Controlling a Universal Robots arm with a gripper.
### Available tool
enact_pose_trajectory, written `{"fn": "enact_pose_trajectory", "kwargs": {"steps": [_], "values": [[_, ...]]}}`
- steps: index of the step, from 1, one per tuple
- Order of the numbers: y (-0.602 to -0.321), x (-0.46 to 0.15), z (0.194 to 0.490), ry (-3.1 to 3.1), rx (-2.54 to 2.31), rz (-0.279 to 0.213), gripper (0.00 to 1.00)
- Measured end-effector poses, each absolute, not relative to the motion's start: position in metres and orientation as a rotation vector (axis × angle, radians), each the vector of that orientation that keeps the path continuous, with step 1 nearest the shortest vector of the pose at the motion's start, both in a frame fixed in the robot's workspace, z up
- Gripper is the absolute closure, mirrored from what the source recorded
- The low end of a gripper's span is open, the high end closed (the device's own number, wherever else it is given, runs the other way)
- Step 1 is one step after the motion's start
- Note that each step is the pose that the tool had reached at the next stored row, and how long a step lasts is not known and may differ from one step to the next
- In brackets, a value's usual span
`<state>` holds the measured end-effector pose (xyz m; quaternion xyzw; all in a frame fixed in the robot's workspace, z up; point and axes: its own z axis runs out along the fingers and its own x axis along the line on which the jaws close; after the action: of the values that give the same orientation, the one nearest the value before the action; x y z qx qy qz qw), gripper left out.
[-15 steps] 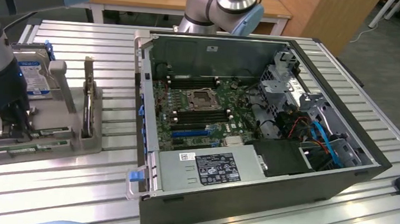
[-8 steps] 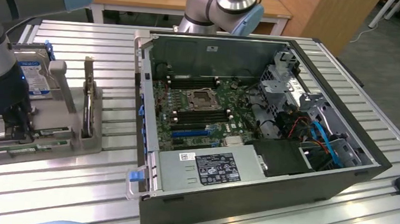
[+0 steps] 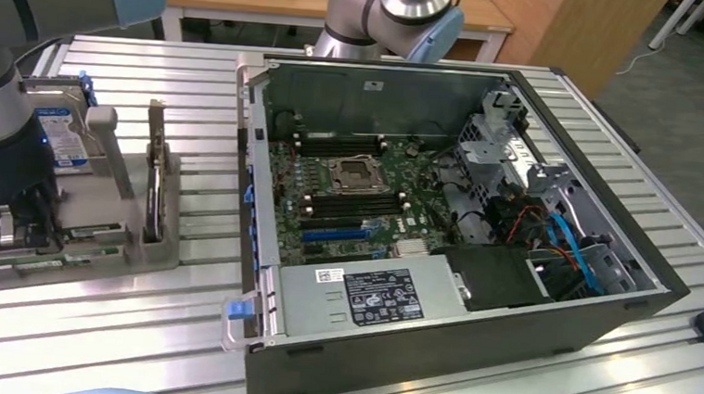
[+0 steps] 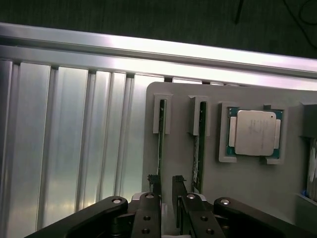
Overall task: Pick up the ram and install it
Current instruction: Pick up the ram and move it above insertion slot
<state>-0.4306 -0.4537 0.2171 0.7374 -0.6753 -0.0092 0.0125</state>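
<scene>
Presently the claw (image 4: 166, 182) hangs low over the grey parts holder (image 4: 237, 198), with its jaws standing apart and nothing clamped between them. The ram (image 4: 161, 134) stands on edge in its slot in the holder. Its near end runs into the gap between the fingertips (image 4: 153, 181), closer to one finger than the other, and I cannot tell whether it touches that finger. A second, identical stick (image 4: 200, 144) sits in the neighbouring slot just beside the claw, outside the jaws. Beyond it lies the square silver processor (image 4: 254, 132) in its own recess, and farther out a hard drive (image 3: 65, 135) stands at the holder's far end. The holder rests on a slatted aluminium table (image 4: 64, 148). Well apart from the claw, toward the exterior view's right, the open computer case (image 3: 568, 296) shows its motherboard (image 3: 340, 192) with the long memory slots bare. In my judgement the step in hand is the pick-up, and the grasp is lined up but not yet made. The next move calls for the jaws to be centred on the thin board and closed squarely on its faces without catching the neighbouring stick. The lift must then run straight along the slot so that the board does not bind.
</scene>
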Motion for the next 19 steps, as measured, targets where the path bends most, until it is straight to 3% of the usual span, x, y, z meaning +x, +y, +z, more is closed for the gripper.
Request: {"fn": "enact_pose_trajectory", "kwargs": {"steps": [19], "values": [[-0.454,-0.435,0.206,-2.104,2.299,-0.029,0.76]]}}
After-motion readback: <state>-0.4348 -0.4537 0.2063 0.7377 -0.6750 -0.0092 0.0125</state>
